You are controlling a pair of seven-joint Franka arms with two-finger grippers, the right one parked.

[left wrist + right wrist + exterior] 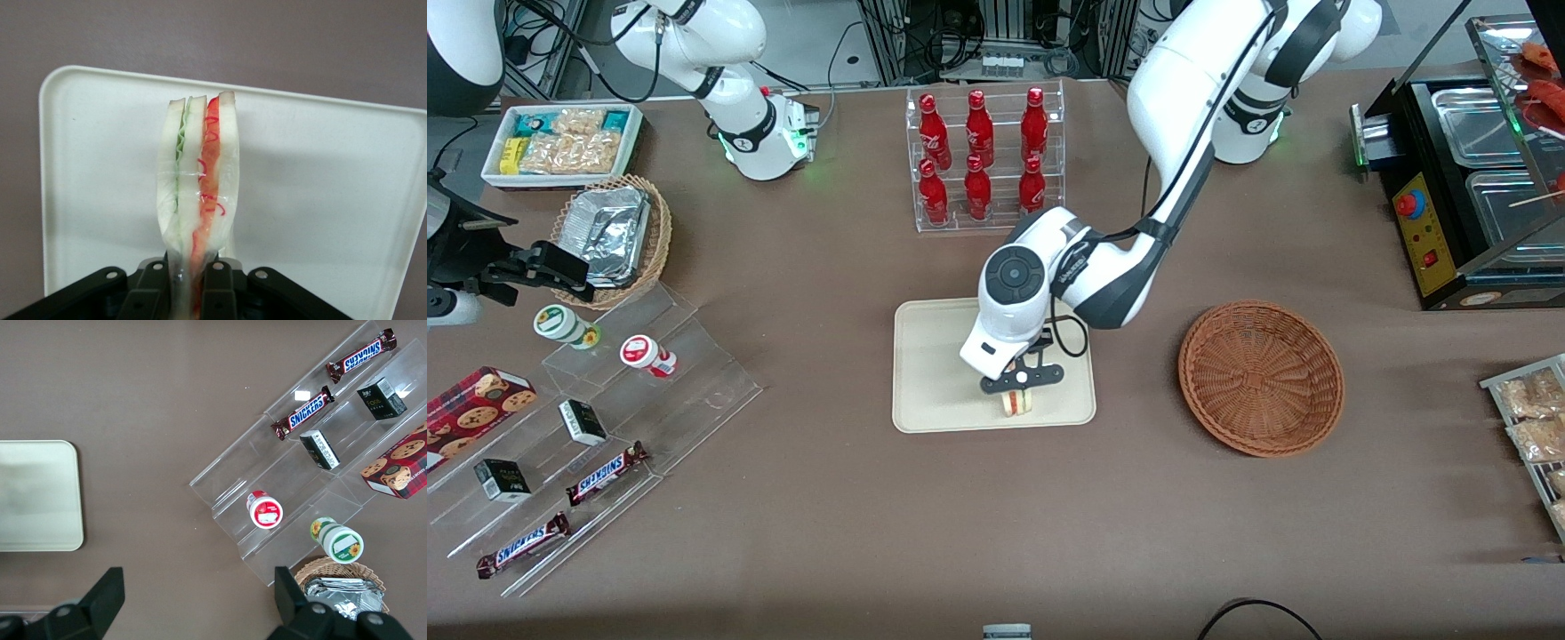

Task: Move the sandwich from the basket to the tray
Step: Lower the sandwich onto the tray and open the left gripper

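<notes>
My gripper (1020,388) is over the cream tray (927,373), near its front edge, shut on the sandwich (1016,404). In the left wrist view the wrapped sandwich (199,193) stands on edge between the two black fingers (220,287), its green and red filling lines showing, with the tray (320,200) just beneath it. Whether it touches the tray I cannot tell. The reddish-brown basket (1261,377) lies beside the tray toward the working arm's end of the table, with nothing in it.
A clear rack of red bottles (985,158) stands farther from the camera than the tray. Clear stepped shelves with candy bars (605,474) and a foil-filled tan basket (614,236) lie toward the parked arm's end. A black food warmer (1467,187) sits at the working arm's end.
</notes>
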